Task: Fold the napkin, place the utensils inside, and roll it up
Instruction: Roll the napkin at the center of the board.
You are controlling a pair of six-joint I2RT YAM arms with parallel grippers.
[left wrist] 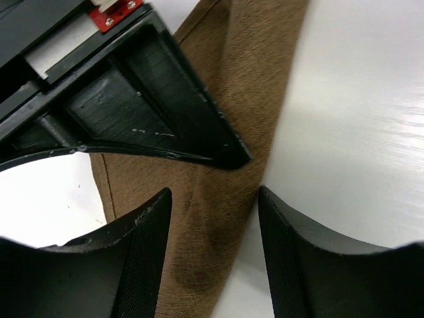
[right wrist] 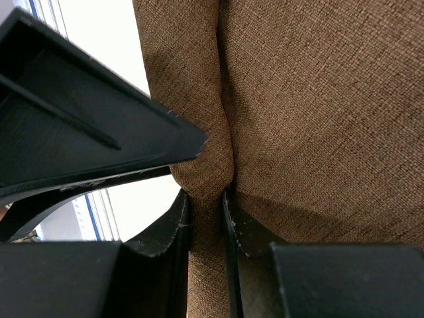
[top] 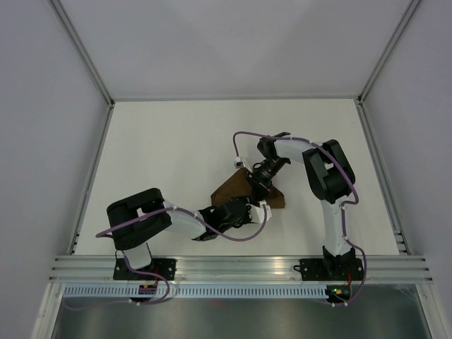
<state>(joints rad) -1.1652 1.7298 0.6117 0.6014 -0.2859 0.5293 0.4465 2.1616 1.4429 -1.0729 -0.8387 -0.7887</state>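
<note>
The dark-brown napkin (top: 232, 189) lies bunched and partly folded at the table's middle. My right gripper (top: 258, 182) is shut on a raised fold of it; in the right wrist view the jaws (right wrist: 207, 199) pinch a narrow ridge of the cloth (right wrist: 318, 99). My left gripper (top: 236, 212) is at the napkin's near edge, right next to the right one. In the left wrist view it is open (left wrist: 213, 193), with a strip of the napkin (left wrist: 225, 199) lying between its fingers, not pinched. The knife is out of view.
The white table (top: 176, 155) is walled by grey panels on three sides. An aluminium rail (top: 240, 267) runs along the near edge. Each wrist view shows the other gripper's black finger close by, in the left wrist view (left wrist: 165, 112) and the right wrist view (right wrist: 86, 126).
</note>
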